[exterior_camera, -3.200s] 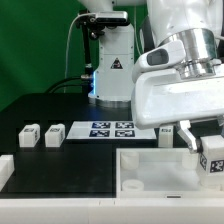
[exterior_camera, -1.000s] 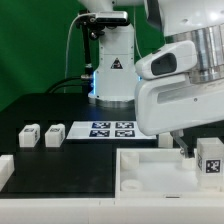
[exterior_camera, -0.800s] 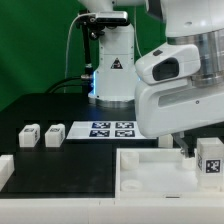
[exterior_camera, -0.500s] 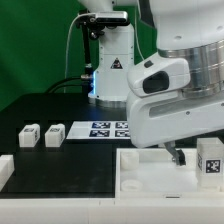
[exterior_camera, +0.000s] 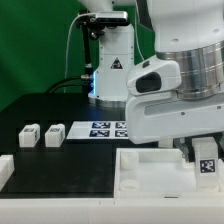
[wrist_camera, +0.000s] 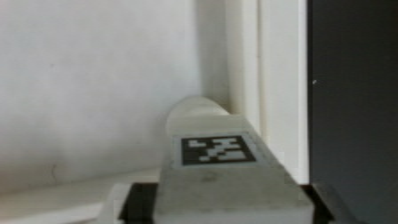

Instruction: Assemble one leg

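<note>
My gripper is shut on a leg, a stubby white piece with a black-and-white tag, and holds it over the exterior view's right part of the large white square part. In the wrist view the leg sits between my dark fingers, its far end near a corner of the square part. Two more legs stand on the black table at the exterior view's left.
The marker board lies behind the square part. A white block sits at the exterior view's left edge. The arm's base stands at the back. Black table borders the square part.
The wrist has turned and the arm's body has swung toward the exterior view's left, covering more of the table. The held leg has shifted slightly left over the square part.
</note>
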You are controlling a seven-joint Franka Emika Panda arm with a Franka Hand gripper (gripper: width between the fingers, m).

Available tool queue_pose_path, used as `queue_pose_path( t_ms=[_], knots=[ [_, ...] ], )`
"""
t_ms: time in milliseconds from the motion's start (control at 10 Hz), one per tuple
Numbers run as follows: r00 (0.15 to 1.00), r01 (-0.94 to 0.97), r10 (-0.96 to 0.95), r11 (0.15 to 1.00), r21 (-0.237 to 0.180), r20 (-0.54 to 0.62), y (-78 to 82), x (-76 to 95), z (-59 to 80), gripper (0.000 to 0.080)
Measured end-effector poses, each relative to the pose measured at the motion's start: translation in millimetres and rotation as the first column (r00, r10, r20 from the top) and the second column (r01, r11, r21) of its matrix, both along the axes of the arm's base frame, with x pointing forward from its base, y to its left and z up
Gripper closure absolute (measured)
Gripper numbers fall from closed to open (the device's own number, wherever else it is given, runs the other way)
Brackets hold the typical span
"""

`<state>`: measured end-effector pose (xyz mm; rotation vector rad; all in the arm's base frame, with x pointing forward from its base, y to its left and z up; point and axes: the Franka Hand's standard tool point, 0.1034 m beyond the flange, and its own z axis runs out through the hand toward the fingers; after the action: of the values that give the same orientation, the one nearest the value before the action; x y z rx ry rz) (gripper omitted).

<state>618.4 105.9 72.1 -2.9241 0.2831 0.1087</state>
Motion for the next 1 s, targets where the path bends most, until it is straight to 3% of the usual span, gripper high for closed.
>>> queue_pose_path(
  t_ms=[200,300,500,800,900,1000],
  knots=[
    [0.981,0.192,-0.192,0.981,-0.007,-0.042,2.8,-0.4,-0.2,0.0509],
    [0.931,0.357,-0.357,0.934,-0.017,-0.074,3.5,0.2,-1.1,0.0509],
    [0.724,0.679,-0.676,0.734,-0.035,-0.138,4.8,3.4,-1.7,0.0509],
    [0.333,0.932,-0.899,0.359,-0.046,-0.283,4.8,5.5,-3.0,0.0508],
    [0.250,0.957,-0.922,0.282,-0.073,-0.295,5.7,6.0,-2.8,0.0508],
    [0.231,0.961,-0.926,0.265,-0.079,-0.298,6.3,5.8,-2.9,0.0508]
  ],
)
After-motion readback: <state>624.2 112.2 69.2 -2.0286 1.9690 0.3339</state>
